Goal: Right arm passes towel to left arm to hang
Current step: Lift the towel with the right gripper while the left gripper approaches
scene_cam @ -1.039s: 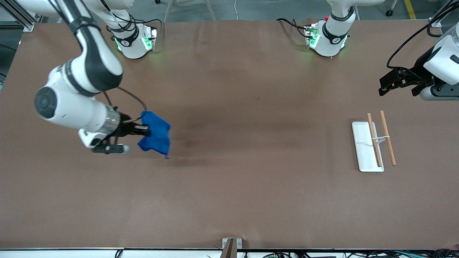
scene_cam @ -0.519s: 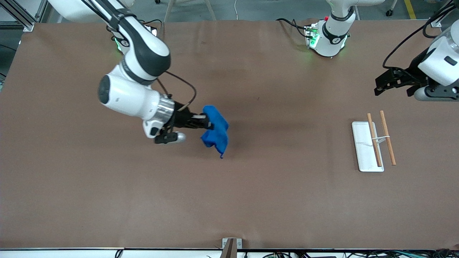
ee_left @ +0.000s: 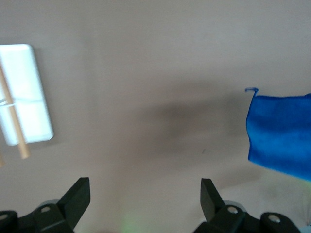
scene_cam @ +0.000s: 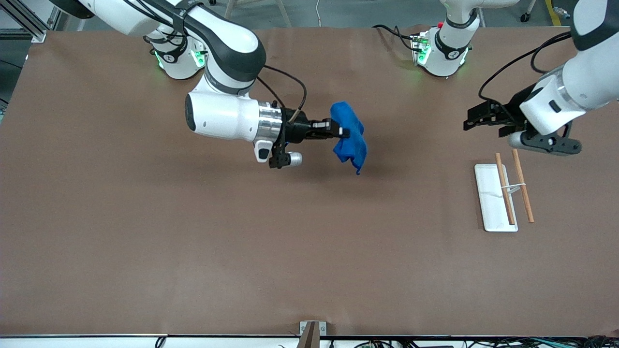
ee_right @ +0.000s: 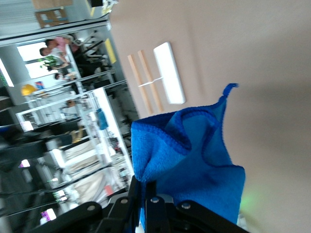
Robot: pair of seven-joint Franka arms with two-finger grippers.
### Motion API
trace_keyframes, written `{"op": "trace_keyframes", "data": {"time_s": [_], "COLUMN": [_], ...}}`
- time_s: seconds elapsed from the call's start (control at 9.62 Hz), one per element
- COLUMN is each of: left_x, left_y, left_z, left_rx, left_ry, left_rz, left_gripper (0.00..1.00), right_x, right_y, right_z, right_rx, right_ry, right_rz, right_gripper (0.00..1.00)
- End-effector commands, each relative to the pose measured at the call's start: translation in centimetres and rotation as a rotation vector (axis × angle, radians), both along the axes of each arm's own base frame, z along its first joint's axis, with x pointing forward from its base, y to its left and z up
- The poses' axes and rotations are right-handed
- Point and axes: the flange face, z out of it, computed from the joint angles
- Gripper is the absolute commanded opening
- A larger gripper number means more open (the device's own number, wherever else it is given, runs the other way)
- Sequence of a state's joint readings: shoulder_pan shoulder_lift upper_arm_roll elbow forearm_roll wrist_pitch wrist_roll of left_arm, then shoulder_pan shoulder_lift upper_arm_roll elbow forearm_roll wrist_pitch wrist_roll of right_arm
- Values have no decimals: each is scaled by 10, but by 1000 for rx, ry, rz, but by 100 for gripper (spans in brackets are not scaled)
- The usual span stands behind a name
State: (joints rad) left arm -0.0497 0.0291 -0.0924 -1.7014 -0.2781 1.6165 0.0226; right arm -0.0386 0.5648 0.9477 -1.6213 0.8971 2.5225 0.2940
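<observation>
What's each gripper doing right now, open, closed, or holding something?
Left gripper: open, empty, in the air above the table near the white tray.
Right gripper: shut on the blue towel, held above the table's middle.
</observation>
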Motion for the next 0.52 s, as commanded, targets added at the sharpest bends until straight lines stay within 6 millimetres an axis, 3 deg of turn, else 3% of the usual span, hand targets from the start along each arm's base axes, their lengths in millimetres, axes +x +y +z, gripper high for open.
{"op": "trace_keyframes", "data": {"time_s": [0.0,0.21,0.31,0.42], "left_x": [-9,-18,-25,-34], "left_y": [-5,-15,-4,-15], "left_z": [-42,-90,-111,-128], "left_rx": [-64,-352,-423,-497], "left_ry": [59,89,117,157], "left_rz": [-21,-131,-113,-93], "left_gripper": [100,100,100,100], "right_x": [3,-10,-14,-13], "right_y": [9,20,24,24], "right_z": [19,17,14,3], "right_rx": [148,272,349,420], "right_ry": [79,93,73,57], "right_rz": [-33,-35,-45,-61], "right_gripper": [1,1,1,1]}}
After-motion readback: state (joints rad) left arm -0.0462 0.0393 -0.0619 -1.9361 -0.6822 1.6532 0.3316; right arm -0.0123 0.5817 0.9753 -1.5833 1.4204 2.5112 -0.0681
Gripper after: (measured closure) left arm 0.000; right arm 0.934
